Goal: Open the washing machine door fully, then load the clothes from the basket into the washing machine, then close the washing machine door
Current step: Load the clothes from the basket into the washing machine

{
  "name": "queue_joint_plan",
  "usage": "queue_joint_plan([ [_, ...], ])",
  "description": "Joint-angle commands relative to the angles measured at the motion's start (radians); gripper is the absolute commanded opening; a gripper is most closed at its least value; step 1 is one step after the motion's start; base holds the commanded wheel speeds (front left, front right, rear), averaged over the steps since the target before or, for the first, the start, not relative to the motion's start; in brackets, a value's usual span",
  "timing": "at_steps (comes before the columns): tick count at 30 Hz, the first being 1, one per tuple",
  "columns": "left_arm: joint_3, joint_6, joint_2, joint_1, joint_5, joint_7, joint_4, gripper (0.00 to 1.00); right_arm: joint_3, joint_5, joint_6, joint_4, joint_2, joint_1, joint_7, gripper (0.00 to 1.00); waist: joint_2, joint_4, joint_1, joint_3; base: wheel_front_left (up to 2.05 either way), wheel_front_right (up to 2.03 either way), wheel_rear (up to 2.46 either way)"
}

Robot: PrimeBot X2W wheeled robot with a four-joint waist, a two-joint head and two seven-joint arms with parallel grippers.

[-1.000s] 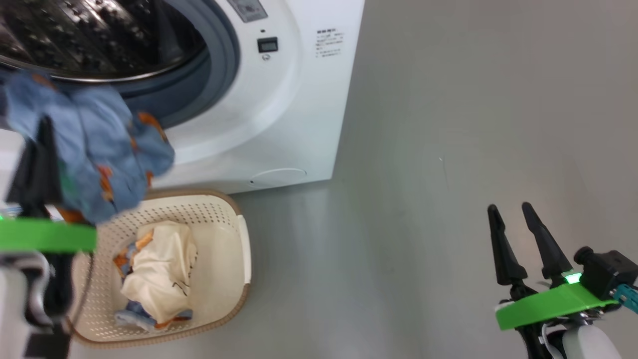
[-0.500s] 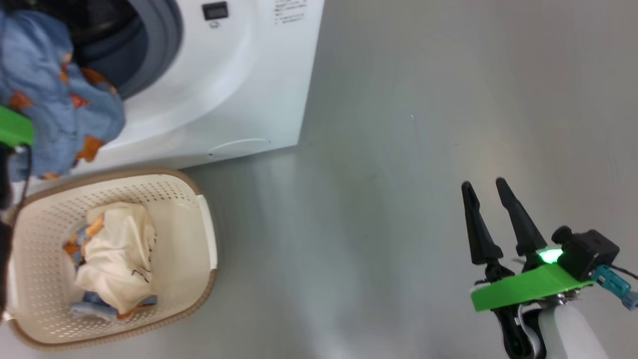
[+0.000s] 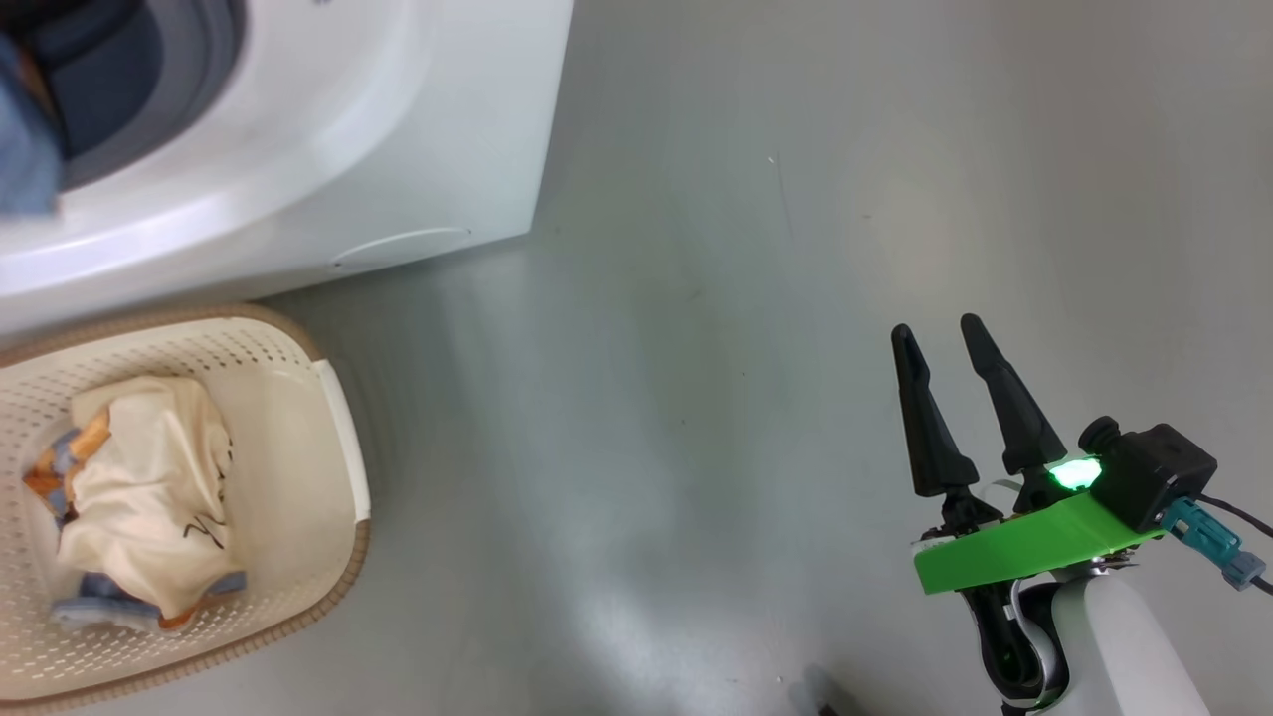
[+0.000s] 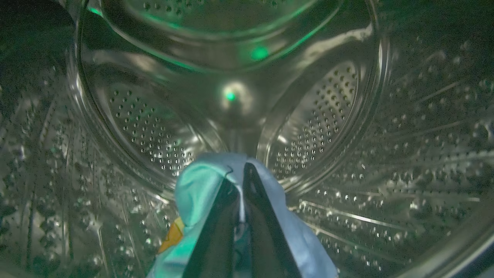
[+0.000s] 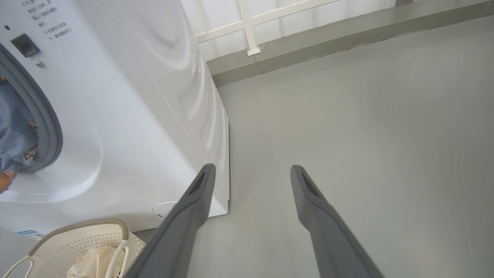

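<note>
My left gripper [image 4: 241, 170]: fingers pinched tight on one light blue garment [image 4: 197, 189], held inside the drum [image 4: 146, 131] of the washing machine [image 3: 298, 149]. My right gripper [image 3: 937, 330]: parted, empty, over floor [image 3: 696, 398]. One basket [image 3: 288, 477] beside the machine's front holds one cream garment [image 3: 139, 477] atop blue-orange cloth [image 3: 52, 475], possibly a single piece.

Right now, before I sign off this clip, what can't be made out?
- Left wrist view: the left tool and the bottom edge hide much of the blue garment.
- Head view: the left edge cuts the basket; the cream garment covers the pieces beneath, count unclear.
- Right wrist view: print on the washing machine too small to read.
</note>
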Motion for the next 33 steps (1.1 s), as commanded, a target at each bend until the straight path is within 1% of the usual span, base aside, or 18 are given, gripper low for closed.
queue_joint_plan([
  [1, 0.027, -0.001, 0.055, -0.019, 0.017, -0.005, -0.032, 0.00, 0.023, 0.002, 0.002, -0.024, 0.002, -0.002, -0.005, 1.00, 0.0000, -0.006, 0.0000, 0.014, 0.00, 0.00, 0.00],
  [3, 0.070, -0.001, 0.051, -0.025, 0.058, -0.005, -0.083, 0.00, 0.024, 0.010, 0.002, -0.026, 0.002, -0.006, -0.005, 1.00, 0.0000, -0.008, 0.0000, 0.019, 0.00, 0.00, 0.00],
  [5, 0.105, -0.001, 0.036, -0.012, 0.081, -0.005, -0.104, 0.00, 0.026, 0.016, 0.002, -0.027, 0.002, -0.010, -0.005, 1.00, 0.0000, -0.008, 0.0000, 0.022, 0.00, 0.00, 0.00],
  [6, 0.112, -0.001, 0.033, -0.003, 0.098, -0.005, -0.117, 0.12, 0.027, 0.019, 0.002, -0.027, 0.002, -0.011, -0.005, 1.00, 0.0000, -0.008, 0.0000, 0.023, 0.00, 0.00, 0.00],
  [8, 0.140, -0.001, 0.022, 0.019, 0.116, -0.005, -0.132, 0.13, 0.031, 0.024, 0.002, -0.028, 0.002, -0.014, -0.005, 1.00, 0.0000, -0.008, 0.0000, 0.025, 0.00, 0.00, 0.00],
  [9, 0.143, -0.001, 0.014, 0.034, 0.119, -0.005, -0.124, 0.47, 0.032, 0.025, 0.002, -0.028, 0.002, -0.015, -0.005, 1.00, 0.0000, -0.007, 0.0000, 0.024, 0.00, 0.00, 0.00],
  [10, 0.130, -0.001, 0.011, 0.050, 0.126, -0.005, -0.106, 1.00, 0.033, 0.026, 0.002, -0.027, 0.002, -0.015, -0.005, 1.00, 0.0000, -0.007, 0.0000, 0.023, 0.00, 0.00, 0.00],
  [14, 0.098, -0.001, 0.005, 0.076, 0.122, -0.005, -0.028, 1.00, 0.035, 0.028, 0.002, -0.026, 0.002, -0.016, -0.005, 1.00, 0.0000, -0.004, 0.0000, 0.021, 0.00, 0.00, 0.00],
  [18, 0.083, -0.001, 0.002, 0.072, 0.104, -0.005, 0.012, 1.00, 0.032, 0.024, 0.002, -0.029, 0.002, -0.016, -0.005, 1.00, 0.0000, -0.002, 0.0000, 0.022, 0.00, 0.00, 0.00],
  [27, 0.051, -0.001, -0.002, 0.095, 0.076, -0.005, 0.035, 1.00, 0.025, 0.014, 0.002, -0.028, 0.003, -0.015, -0.005, 1.00, 0.0000, 0.001, 0.0000, 0.007, 0.00, 0.00, 0.00],
  [33, 0.076, -0.001, -0.023, 0.199, 0.069, -0.005, 0.009, 1.00, 0.016, 0.003, 0.002, -0.017, 0.003, 0.001, -0.005, 1.00, 0.0000, 0.020, 0.0000, -0.037, 0.00, 0.00, 0.00],
])
